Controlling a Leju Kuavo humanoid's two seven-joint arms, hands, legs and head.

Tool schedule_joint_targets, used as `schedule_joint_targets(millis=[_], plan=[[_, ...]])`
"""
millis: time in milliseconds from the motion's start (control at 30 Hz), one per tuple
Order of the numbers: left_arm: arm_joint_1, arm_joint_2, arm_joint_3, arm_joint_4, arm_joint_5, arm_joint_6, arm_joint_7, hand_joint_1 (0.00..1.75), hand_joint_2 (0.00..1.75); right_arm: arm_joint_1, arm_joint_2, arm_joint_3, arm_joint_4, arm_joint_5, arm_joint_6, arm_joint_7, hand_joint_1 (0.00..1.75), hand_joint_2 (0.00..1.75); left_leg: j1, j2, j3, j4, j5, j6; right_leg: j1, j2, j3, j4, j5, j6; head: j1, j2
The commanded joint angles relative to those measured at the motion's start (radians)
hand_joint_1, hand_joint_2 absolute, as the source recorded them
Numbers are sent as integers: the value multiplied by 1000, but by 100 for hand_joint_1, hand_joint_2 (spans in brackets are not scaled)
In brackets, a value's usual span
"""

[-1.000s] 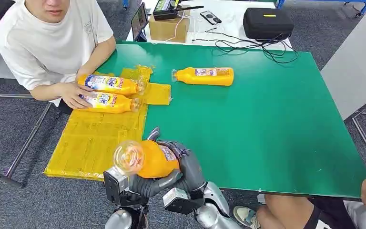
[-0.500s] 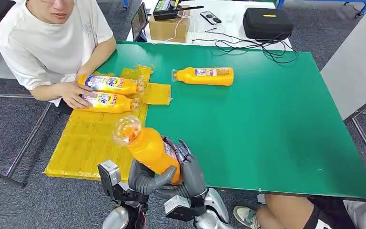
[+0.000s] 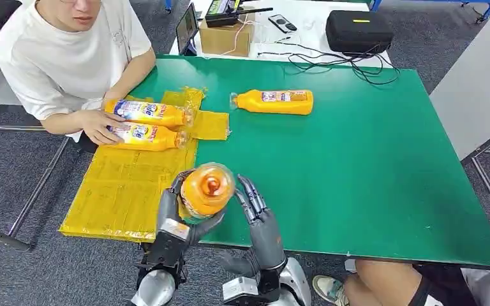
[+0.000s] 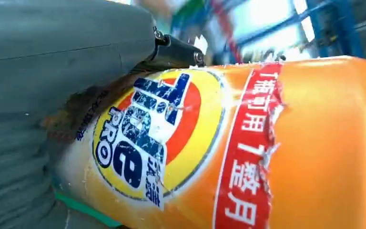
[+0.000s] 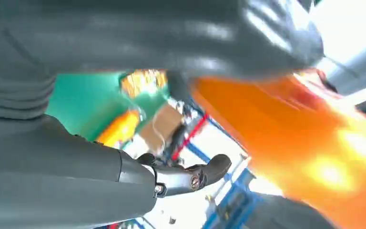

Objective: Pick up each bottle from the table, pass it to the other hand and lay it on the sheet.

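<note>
Left hand (image 3: 177, 213) fingers wrapped around the bottle (image 3: 206, 189), held upright over the table's (image 3: 370, 159) near edge, beside the sheet (image 3: 127, 185). Right hand (image 3: 260, 213) just beside it, fingers spread, off the bottle. Two bottles (image 3: 147, 124) lie on the sheet under a person's hand (image 3: 99, 124); another (image 3: 274, 101) lies on the table.

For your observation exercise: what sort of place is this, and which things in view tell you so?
Probably a robotics lab or test room: a green table on grey carpet, a black equipment case with loose cables, and a seated person beside the yellow sheet.
</note>
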Motion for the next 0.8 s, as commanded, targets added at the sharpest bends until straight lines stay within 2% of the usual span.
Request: schedule_joint_targets(millis=[33,133,167,267,400,533,567,633,700,800], plan=[[-93,44,106,234,-159,1,48,175,175,50,-31,-97,-68,-3,24,-3,0,0,0,0,5,-2,-1,-1,1,-1,5,-2,-1,-2,0,0],[-150,56,129,340,-255,27,104,175,175,57,-31,-98,-53,-8,46,-5,0,0,0,0,4,-2,0,-1,0,-2,4,-2,0,-2,0,0],[-186,70,127,408,-380,89,158,175,175,54,-30,-96,-43,-6,55,-5,0,0,1,0,9,-2,-2,-2,2,-2,9,-2,-2,-4,0,0],[-268,85,151,553,-597,145,256,175,175,49,-24,-101,-25,-5,75,-5,0,0,1,-1,6,-3,0,-1,1,-2,7,-2,-1,-3,0,0],[-307,56,193,582,-700,145,289,175,175,43,-25,-96,-1,-18,115,-5,0,0,0,0,4,-1,0,-1,1,-1,4,-1,0,-2,0,0],[-442,36,190,804,-757,145,338,175,175,22,-34,-72,23,-40,122,-5,0,0,1,-3,5,-1,0,-1,1,-4,6,-1,-1,-2,0,0],[-491,48,159,883,-823,96,410,175,175,13,-36,-66,21,-50,122,-5,0,0,1,-3,5,-1,0,-1,1,-4,7,-1,-1,-2,0,0],[-541,58,136,941,-865,37,458,175,175,3,-30,-81,24,-54,137,-5,0,0,1,-2,3,-1,1,-1,1,-2,4,0,0,-2,0,0],[-554,61,133,954,-872,21,466,175,175,2,-30,-85,23,-54,144,-5,0,0,1,-1,1,0,1,-1,1,-2,2,0,0,-1,1,0],[-593,67,125,990,-889,-81,492,175,175,1,-26,-94,25,-63,167,-5,0,0,1,0,4,0,0,-2,1,-1,4,0,0,-2,0,0]])
